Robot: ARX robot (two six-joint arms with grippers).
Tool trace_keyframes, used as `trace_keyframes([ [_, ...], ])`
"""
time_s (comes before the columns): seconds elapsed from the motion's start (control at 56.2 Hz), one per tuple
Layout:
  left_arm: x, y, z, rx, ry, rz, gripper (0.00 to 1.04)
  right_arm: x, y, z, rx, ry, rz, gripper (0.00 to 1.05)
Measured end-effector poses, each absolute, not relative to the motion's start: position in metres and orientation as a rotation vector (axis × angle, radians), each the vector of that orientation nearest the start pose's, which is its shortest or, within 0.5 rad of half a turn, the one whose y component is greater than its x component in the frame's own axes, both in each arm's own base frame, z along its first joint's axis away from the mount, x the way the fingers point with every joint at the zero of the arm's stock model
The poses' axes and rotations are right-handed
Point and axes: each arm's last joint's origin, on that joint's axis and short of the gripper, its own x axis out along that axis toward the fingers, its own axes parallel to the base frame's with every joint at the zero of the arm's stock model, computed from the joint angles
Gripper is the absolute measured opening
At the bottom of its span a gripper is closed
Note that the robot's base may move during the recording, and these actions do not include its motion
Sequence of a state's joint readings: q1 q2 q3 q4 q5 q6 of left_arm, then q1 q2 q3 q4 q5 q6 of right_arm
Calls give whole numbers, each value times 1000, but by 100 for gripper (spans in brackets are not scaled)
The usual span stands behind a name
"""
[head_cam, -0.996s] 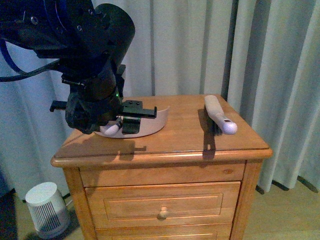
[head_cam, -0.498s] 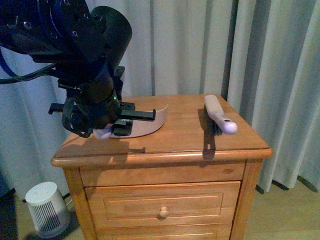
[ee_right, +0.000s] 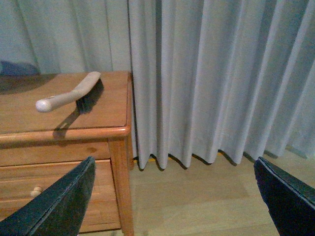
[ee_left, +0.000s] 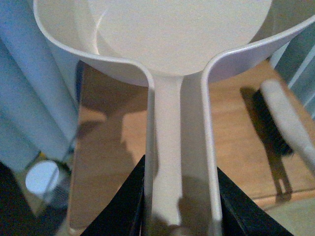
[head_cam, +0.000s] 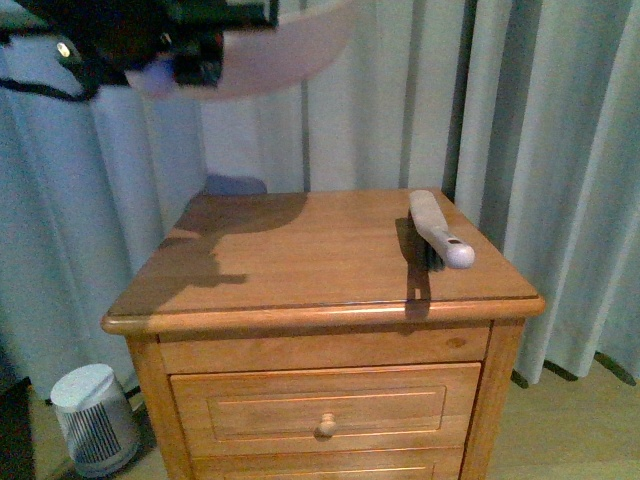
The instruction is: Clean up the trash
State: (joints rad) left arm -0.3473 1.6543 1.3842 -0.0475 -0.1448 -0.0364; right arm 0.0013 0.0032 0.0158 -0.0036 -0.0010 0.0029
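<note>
The left claw (ee_left: 179, 211) clamps the pan (head_cam: 290, 50) by its handle, high at eleven o'clock above the table (head_cam: 300, 270), likely for repositioning, while the brush (head_cam: 437, 228) lies at three o'clock and the right claw (ee_right: 174, 167) gapes empty.

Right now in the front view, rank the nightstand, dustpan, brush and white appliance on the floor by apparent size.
1. nightstand
2. dustpan, though it is blurred, cropped by the frame and nearer the camera, so unsure
3. white appliance
4. brush
</note>
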Motion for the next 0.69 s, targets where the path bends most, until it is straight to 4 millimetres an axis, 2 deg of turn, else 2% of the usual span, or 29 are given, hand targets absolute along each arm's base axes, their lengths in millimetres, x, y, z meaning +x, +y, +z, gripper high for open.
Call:
trace_keyframes([
  [0.142, 314, -101, 359, 93, 98, -204, 28, 97, 0, 168, 3, -9, 2, 97],
  [0.249, 273, -74, 363, 111, 6, -206, 28, 97, 0, 168, 3, -9, 2, 97],
  [0.338, 247, -54, 356, 90, -26, -202, 28, 97, 0, 168, 2, -9, 2, 97],
  [0.498, 207, -17, 325, 65, -37, -139, 28, 97, 0, 168, 3, -9, 2, 97],
  [0.622, 184, 2, 305, 44, -19, -98, 28, 97, 0, 168, 2, -9, 2, 97],
  [0.693, 172, 7, 298, 42, -12, -92, 28, 97, 0, 168, 3, -9, 2, 97],
])
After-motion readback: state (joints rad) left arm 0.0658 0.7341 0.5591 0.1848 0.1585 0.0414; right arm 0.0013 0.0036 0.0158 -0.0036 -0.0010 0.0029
